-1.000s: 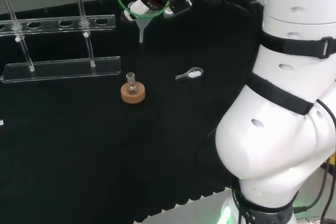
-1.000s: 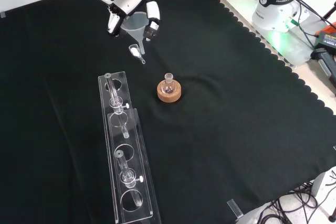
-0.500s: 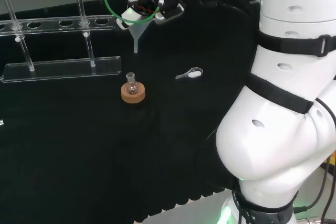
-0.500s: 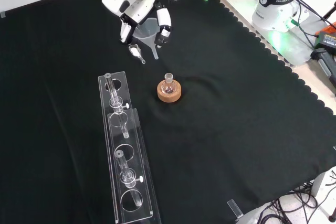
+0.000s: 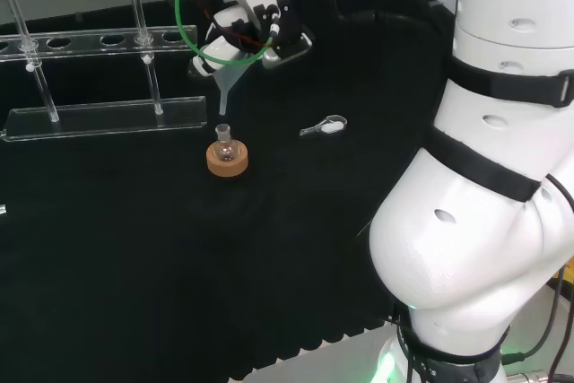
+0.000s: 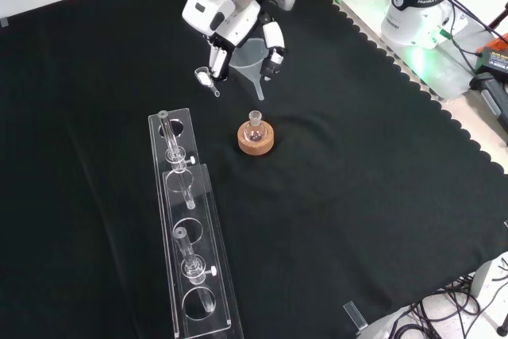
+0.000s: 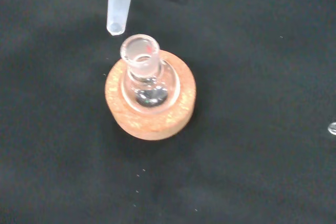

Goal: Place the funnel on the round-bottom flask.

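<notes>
Wrist view: translucent funnel (image 7: pixel 119 1), stem down, gripped by the hand's (image 5: pixel 260 29) fingers (image 6: pixel 274 44).

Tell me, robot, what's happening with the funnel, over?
Hand shut on funnel. Spout tip hangs just above the round-bottom flask, not in yet. Small scoop lies aside, nothing blocking.

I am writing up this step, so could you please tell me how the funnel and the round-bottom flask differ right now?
The funnel hangs in the air, held by the hand; the round-bottom flask sits upright on a cork ring. The funnel narrows downward to a stem; the flask is bulbous below its short neck. Both are see-through.
</notes>
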Robot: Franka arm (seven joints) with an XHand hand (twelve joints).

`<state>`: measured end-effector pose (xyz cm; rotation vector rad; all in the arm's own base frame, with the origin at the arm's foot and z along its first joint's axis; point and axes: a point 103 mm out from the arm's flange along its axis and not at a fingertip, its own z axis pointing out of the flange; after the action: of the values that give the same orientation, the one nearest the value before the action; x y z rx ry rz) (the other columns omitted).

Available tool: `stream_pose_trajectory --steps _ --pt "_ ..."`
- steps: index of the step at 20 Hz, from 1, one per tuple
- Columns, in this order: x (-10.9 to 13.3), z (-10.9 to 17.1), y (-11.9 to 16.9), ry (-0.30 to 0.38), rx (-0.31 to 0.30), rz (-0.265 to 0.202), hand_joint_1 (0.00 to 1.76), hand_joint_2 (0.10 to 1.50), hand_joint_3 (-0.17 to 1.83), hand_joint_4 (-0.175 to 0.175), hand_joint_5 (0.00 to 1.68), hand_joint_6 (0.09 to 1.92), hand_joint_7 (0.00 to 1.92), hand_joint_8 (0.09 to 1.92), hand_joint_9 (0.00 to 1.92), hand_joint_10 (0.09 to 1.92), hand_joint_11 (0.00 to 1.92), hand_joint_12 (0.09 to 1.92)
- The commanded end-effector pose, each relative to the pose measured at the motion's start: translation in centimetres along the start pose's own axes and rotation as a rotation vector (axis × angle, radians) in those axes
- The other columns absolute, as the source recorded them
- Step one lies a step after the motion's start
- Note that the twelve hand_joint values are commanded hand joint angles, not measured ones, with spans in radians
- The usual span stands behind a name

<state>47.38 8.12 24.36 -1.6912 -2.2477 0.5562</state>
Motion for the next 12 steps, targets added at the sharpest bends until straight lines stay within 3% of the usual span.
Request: stream_pose_trajectory --steps 1,7,8,11,12 --pt "2.1 0.7 0.9 -0.025 -0.015 -0.025 0.8 0.87 1.08 0.14 0.68 1.92 1.25 1.92 1.45 1.73 1.62 1.21" --pt "2.9 1.3 1.9 -0.072 -0.021 -0.03 0.8 0.87 1.09 0.137 0.68 1.92 1.26 1.92 1.45 1.74 1.62 1.21" --pt "2.7 1.4 2.2 -0.103 -0.028 -0.02 0.8 0.87 1.09 0.137 0.69 1.92 1.26 1.92 1.45 1.74 1.62 1.21" --pt "2.1 1.2 2.6 -0.113 -0.029 0.003 0.8 0.87 1.09 0.135 0.69 1.92 1.26 1.92 1.45 1.74 1.62 1.21" --pt "1.8 1.1 2.8 -0.11 -0.029 -0.008 0.8 0.86 1.09 0.134 0.69 1.92 1.26 1.92 1.45 1.74 1.62 1.21"
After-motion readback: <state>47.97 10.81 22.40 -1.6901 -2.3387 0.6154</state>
